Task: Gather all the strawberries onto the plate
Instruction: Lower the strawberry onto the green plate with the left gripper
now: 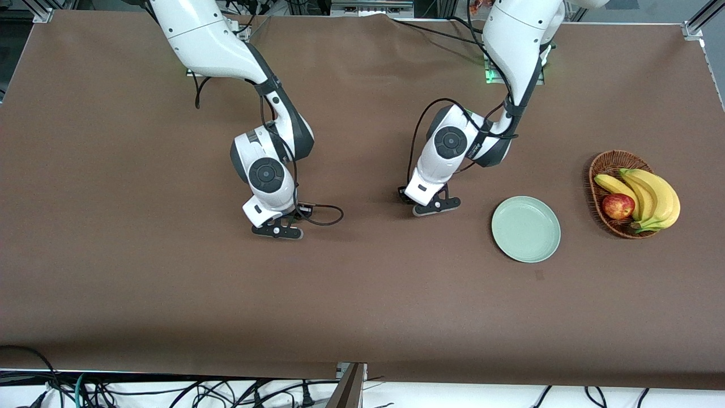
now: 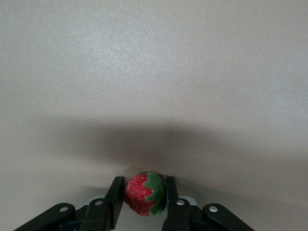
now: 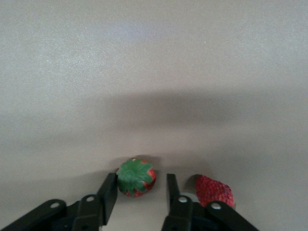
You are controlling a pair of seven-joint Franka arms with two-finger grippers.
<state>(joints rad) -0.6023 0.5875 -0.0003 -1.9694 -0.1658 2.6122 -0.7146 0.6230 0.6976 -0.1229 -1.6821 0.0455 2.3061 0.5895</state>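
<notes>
Left gripper (image 2: 141, 195) pinching strawberry (image 2: 145, 194), apparently on table; right gripper (image 3: 141, 191) spread around second strawberry (image 3: 136, 177).

The plate (image 1: 525, 229) lies on the table (image 1: 141, 283), with the basket (image 1: 609, 164) beside it toward the left arm's end. An apple (image 1: 618, 205) and bananas (image 1: 651, 198) lie in the basket. One strawberry (image 2: 144, 194) sits between the left gripper's (image 2: 143, 197) fingers, and one (image 3: 136, 177) between the right gripper's (image 3: 142, 192), with another (image 3: 215, 190) just beside.
</notes>
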